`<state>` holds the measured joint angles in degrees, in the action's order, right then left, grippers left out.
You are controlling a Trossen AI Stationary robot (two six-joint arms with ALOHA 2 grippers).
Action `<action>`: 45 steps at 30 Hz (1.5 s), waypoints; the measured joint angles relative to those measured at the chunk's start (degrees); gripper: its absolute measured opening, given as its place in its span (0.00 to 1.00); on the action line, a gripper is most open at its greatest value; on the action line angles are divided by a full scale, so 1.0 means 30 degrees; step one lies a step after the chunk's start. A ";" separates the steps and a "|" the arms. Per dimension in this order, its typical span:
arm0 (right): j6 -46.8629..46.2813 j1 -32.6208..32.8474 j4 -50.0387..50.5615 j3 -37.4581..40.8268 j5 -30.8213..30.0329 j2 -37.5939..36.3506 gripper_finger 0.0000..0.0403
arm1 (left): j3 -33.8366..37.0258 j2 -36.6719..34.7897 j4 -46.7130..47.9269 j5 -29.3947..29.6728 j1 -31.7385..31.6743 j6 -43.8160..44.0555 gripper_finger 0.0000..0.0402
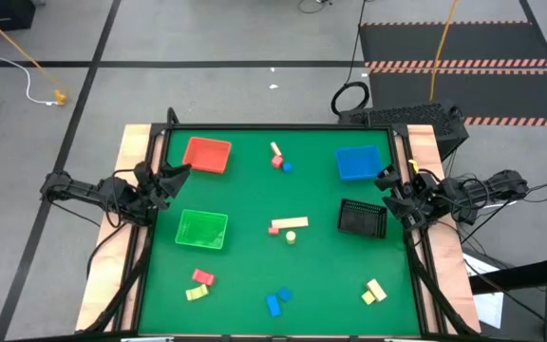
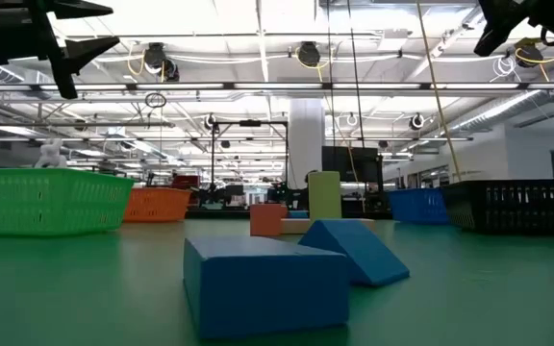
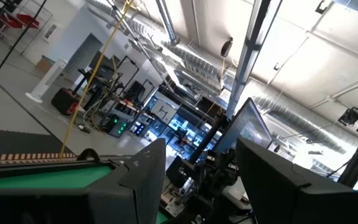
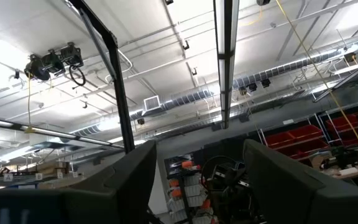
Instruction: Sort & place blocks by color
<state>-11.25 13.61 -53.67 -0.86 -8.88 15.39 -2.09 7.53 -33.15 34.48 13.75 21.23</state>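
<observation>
Small wooden blocks lie scattered on the green table in the high view: a tan bar with red and blue bits (image 1: 278,159) near the far edge, a tan bar (image 1: 289,224) with a yellow round bit (image 1: 291,237) in the middle, a pink and a yellow piece (image 1: 199,285) near left, two blue pieces (image 1: 276,300) at the near edge, yellow pieces (image 1: 374,292) near right. My left gripper (image 1: 177,175) hovers open at the table's left edge, tipped upward. My right gripper (image 1: 385,180) hovers open at the right edge, also tipped upward. Neither touches anything.
A red tray (image 1: 207,155) sits far left, a green tray (image 1: 201,229) left of centre, a blue tray (image 1: 357,162) far right, and a black mesh basket (image 1: 363,218) right of centre. In the low view the blue blocks (image 2: 267,279) stand closest.
</observation>
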 joint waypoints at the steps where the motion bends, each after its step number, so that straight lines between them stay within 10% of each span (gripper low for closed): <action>1: 0.0002 0.0000 0.0000 0.0003 0.0000 -0.0003 0.58 | -0.0007 -0.0001 -0.0007 -0.0001 0.0004 0.0000 0.49; 45: -0.0006 0.0000 -0.0018 0.0004 -0.0592 0.0002 0.58 | 0.0000 0.0002 -0.0003 0.0007 -0.0001 0.0000 0.49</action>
<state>-11.27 13.61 -53.72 -0.85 -10.66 15.40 -2.09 7.54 -33.16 34.50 13.74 21.23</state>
